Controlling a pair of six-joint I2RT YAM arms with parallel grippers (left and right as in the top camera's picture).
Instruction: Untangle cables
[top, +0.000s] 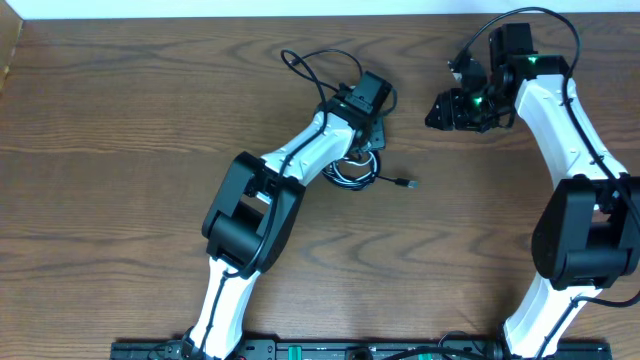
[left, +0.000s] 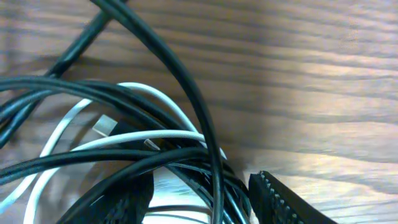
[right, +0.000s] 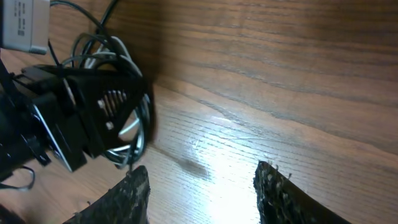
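Cables (top: 352, 172) lie tangled on the table (top: 120, 120) beneath the left gripper (top: 362, 140); the right gripper (top: 436, 112) is well apart from them. Left wrist: black cable (left: 186, 93) and white cable (left: 62, 124) lie between its fingers (left: 280, 199); I cannot tell whether they are pinched. Right wrist: fingers (right: 283, 193) spread over bare wood.

The left gripper (top: 363, 132) points down at centre frame, jaws parted; the right gripper (top: 448, 108) hovers upper right, jaws spread.
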